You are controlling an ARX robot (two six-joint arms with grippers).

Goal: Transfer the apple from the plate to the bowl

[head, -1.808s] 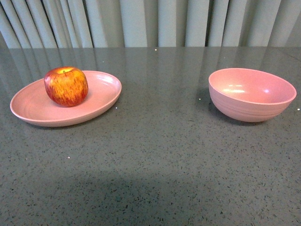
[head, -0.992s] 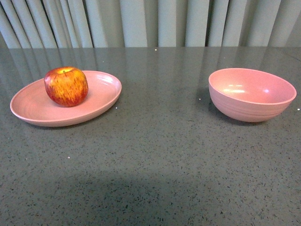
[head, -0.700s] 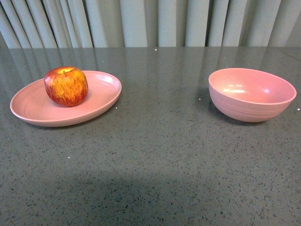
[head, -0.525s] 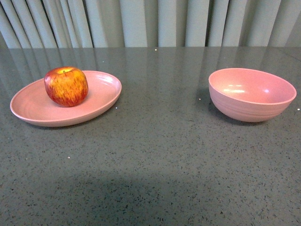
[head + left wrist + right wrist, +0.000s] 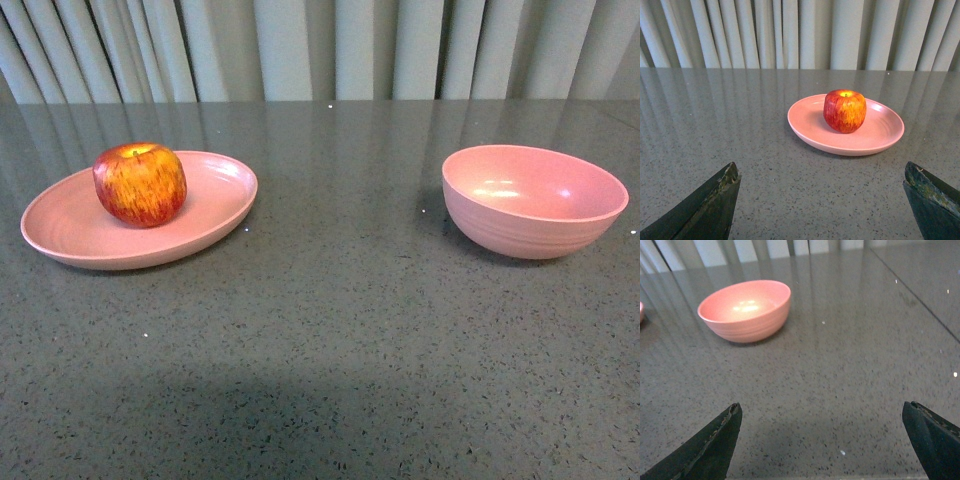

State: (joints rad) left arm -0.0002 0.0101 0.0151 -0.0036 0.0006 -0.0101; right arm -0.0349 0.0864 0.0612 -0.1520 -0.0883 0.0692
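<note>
No shift — apple (image 5: 845, 111) beyond left tool (image 5: 821, 172)

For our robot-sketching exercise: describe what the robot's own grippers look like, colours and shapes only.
Only finger ends show. The left gripper and right gripper each have two dark, near-black wedge-shaped fingers tapering to blunt tips, with scuffed, paler inner edges. No cables or markings are visible; the front view shows neither arm.

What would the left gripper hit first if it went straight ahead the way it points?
Probably the plate, at its near rim, or the apple on it if the left gripper travels higher; height is hard to judge.
</note>
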